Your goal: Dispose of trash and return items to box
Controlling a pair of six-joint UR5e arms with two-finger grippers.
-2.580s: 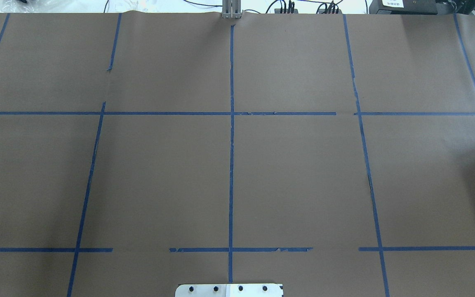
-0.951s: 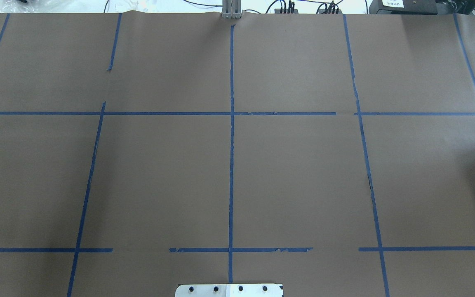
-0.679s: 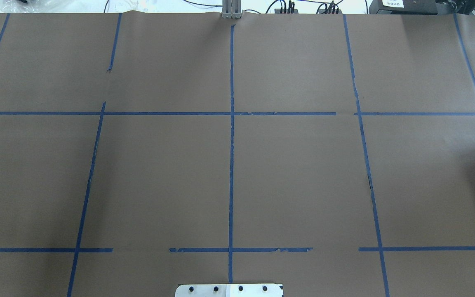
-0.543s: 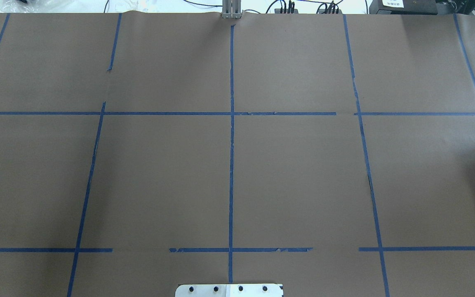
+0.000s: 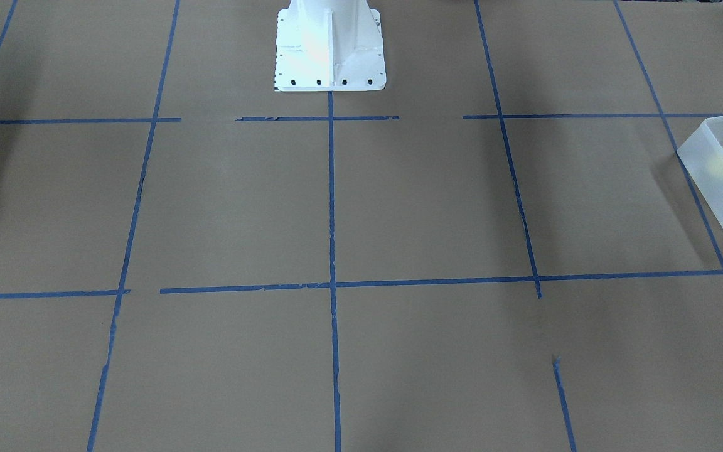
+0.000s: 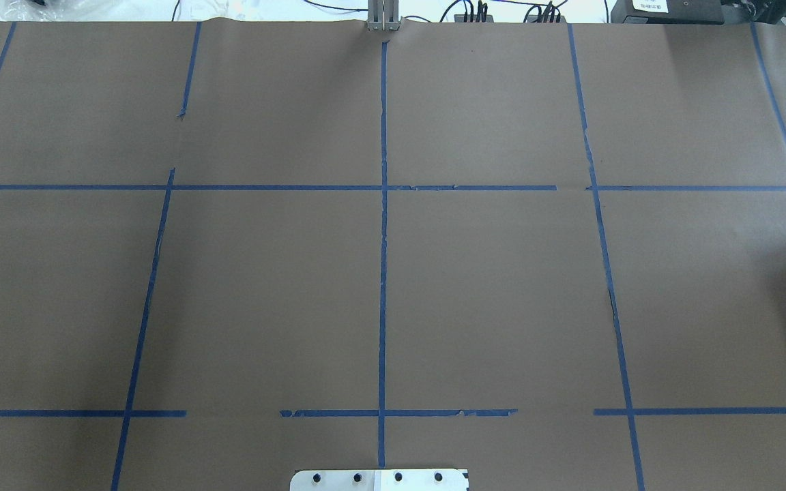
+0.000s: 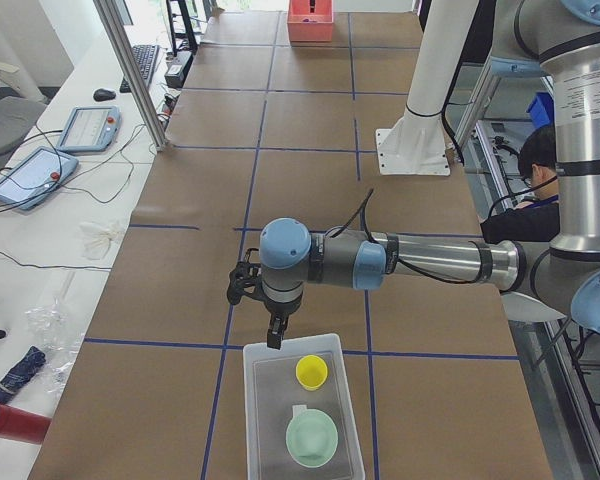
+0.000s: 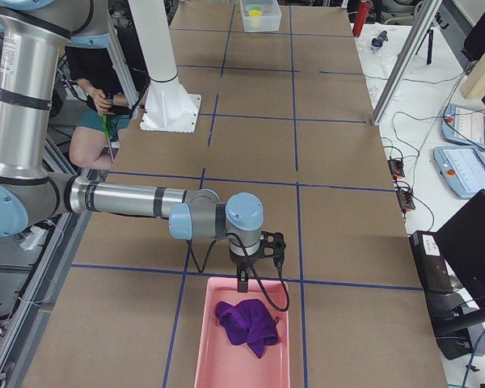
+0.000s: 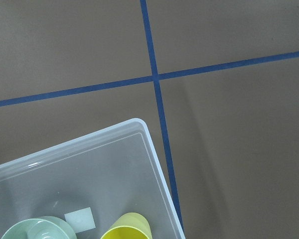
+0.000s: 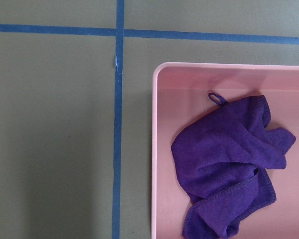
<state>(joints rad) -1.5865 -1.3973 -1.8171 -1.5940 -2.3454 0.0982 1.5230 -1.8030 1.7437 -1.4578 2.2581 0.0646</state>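
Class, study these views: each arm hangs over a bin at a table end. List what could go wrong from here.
1. The left pincer hangs over a rim of the box; a low sideways move might catch it and shove the box, with cup and bowl inside.
2. A cable by the right pincer loops low over the tray near the rag; pulling away might snag it.

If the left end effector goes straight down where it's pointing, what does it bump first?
Probably the rim of the box, or the table right beside it. The left end effector hangs near that edge; depth is unclear.
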